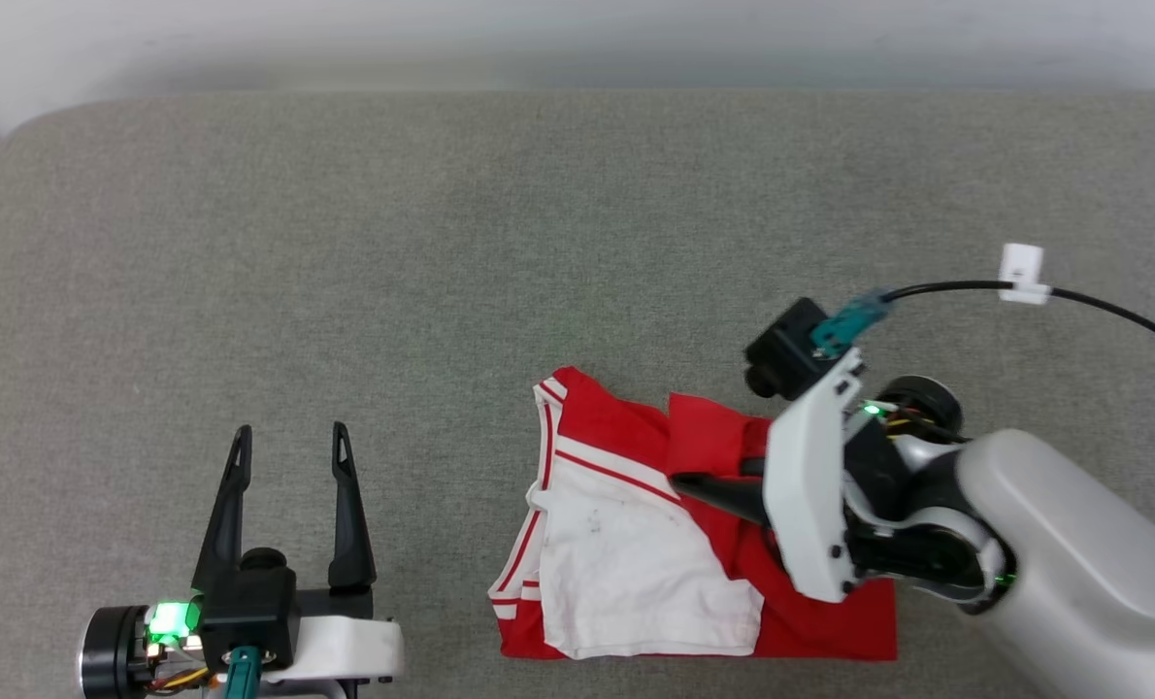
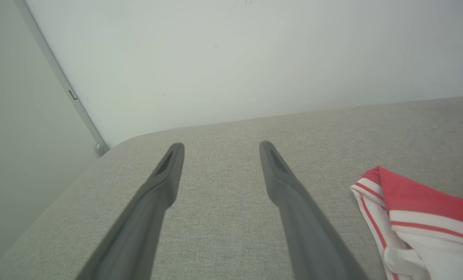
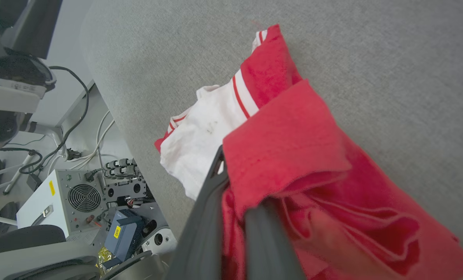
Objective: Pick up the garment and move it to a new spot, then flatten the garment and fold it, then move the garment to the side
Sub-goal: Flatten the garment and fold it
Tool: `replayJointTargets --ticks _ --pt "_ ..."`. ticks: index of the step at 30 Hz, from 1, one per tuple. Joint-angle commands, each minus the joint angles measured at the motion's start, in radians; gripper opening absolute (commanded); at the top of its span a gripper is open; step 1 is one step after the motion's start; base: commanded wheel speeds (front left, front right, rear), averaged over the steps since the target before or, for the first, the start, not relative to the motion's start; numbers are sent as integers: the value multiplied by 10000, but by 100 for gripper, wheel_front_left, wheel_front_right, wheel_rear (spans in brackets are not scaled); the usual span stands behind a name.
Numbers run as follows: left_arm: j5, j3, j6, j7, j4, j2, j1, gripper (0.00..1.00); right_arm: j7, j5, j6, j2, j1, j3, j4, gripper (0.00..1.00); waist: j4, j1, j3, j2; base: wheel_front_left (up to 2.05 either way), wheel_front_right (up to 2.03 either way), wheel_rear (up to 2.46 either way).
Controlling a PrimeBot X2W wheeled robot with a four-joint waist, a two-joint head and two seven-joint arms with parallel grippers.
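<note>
With your right pincer (image 1: 694,482) clenched on a red fold of the garment (image 1: 626,544), folded at the desk's (image 1: 442,243) near edge, drag low and slowly so layers don't slide apart, left pincer (image 1: 291,442) released at the desk's near-left corner.

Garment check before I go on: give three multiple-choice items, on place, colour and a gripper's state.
1. Where on the grey surface does the garment lie, head view? A. far left corner B. near edge, right of centre C. against far edge
2. Colour of the sleeve on top? A. blue B. black C. white, red-striped trim
3. The right gripper is: A. shut on a red fold B. wide open over bare surface C. shut, clear of the garment
Key: 1 B, it lies low, right of centre; 2 C, white cloth with red stripes; 3 A, red cloth pinched between its closed jaws.
</note>
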Motion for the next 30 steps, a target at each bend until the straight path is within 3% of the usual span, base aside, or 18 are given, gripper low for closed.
replayJointTargets --ticks 1,5,14,15,16,17,24,30 --pt "19 1 -10 -23 8 -36 -105 100 -63 -75 0 114 -157 106 117 0 90 0 109 0 0 0 0" --pt "16 -47 -77 -23 16 -77 -322 100 -373 -660 0 551 -719 998 1176 0 270 0 377 0 0 0 0" --pt "12 41 -30 -23 47 -142 -431 100 -1563 -1194 -8 794 -1066 2541 3114 0 334 0 579 0 0 0 0" --pt "12 72 -20 -23 65 -132 -361 100 -1750 -1204 -8 755 -1149 2634 3111 22 282 0 526 0 0 0 0" --pt "12 98 -13 -23 94 -120 -298 100 -1940 -1224 -8 680 -1226 2714 3059 82 228 0 451 0 0 0 0" --pt "12 117 -7 -23 116 -106 -256 100 -2159 -1227 -6 605 -1311 2783 2937 100 168 0 361 0 0 0 0" --pt "-6 231 -55 -23 91 -3 29 100 -4343 -1475 -1 -206 -1491 2415 1863 100 -313 0 -336 0 0 0 0" --pt "11 274 -86 -23 26 40 238 100 -7165 -2808 -1 -360 -999 359 1874 100 -647 0 -636 0 0 0 0"
